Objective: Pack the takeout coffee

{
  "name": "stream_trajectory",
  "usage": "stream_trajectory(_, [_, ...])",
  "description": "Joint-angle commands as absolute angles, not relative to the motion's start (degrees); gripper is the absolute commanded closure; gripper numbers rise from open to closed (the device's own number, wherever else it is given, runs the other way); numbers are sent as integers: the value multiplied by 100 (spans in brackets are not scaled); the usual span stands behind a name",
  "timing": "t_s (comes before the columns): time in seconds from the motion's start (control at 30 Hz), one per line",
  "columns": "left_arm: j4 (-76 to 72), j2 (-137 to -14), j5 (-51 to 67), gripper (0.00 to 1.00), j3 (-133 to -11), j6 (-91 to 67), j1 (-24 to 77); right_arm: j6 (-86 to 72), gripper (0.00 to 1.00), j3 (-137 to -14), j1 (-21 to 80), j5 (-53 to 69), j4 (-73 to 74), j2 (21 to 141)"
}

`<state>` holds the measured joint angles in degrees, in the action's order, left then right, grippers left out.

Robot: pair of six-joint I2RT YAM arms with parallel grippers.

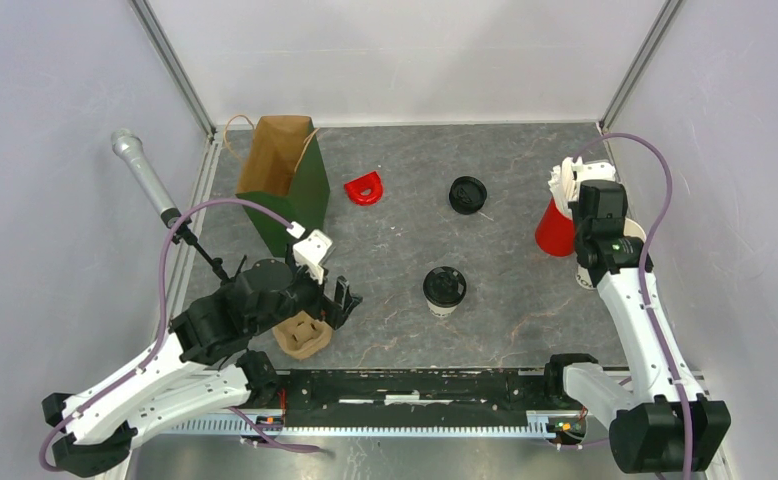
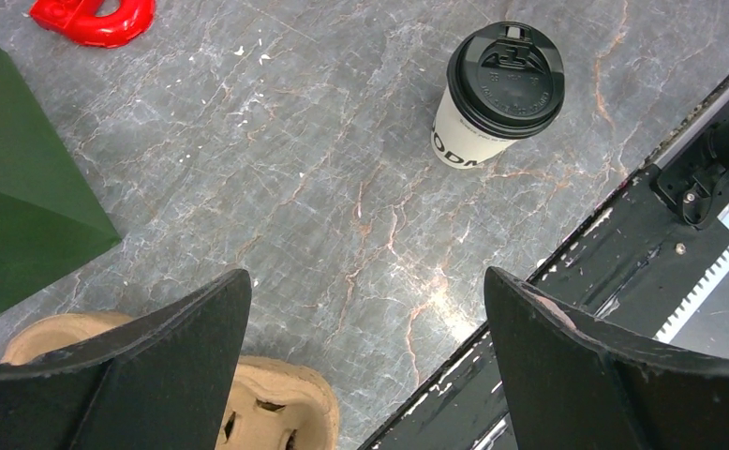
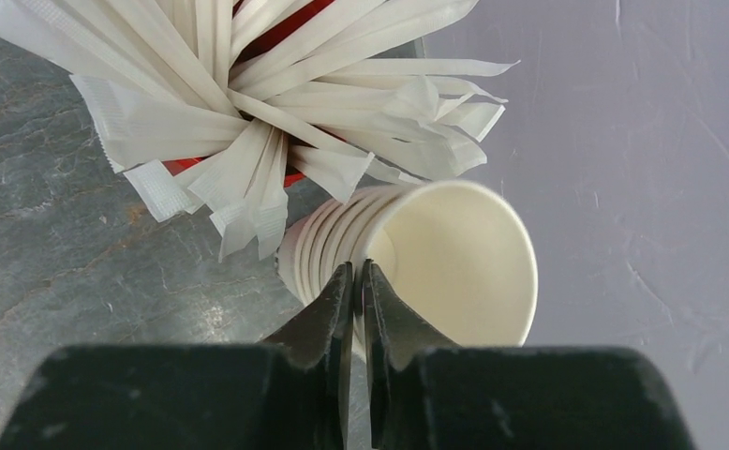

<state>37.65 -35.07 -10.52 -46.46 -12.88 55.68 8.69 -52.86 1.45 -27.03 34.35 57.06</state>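
One takeout coffee stands upright on the grey marbled surface, outside the bag. The takeout coffee sits about mid-surface, its black lid on a cream-white cup with dark lettering. A loose black lid lies behind it and slightly to the right, well apart from it.

An open green paper bag with a brown inside stands at the rear left, and a small red plastic piece lies just to its right. The left gripper hangs with its jaws spread wide and nothing between them, well above the surface at the front left. A brown pulp cup carrier lies partly beneath it.

At the right edge, the right gripper has its jaws drawn almost together. They pinch the near rim of the uppermost cup in a stack of lidless cream cups. Touching that stack stands a red cup crammed with white paper-wrapped sticks.
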Motion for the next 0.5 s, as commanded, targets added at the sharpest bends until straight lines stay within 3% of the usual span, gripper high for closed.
stream_trajectory(0.0, [3722,-3653,-1361,0,-4725,-1252,5569,772,92,-5598,123,-2677,3519,5641])
stream_trajectory(0.1, [3683,-4009,-1279,1,-4958,-1376,5567,730,99,-5997,123,-2680,3830,5660])
stream_trajectory(0.47, [3444,-6270,-267,18,-6377,-1717,5581,1017,100,-6378,130,-2498,4243,5562])
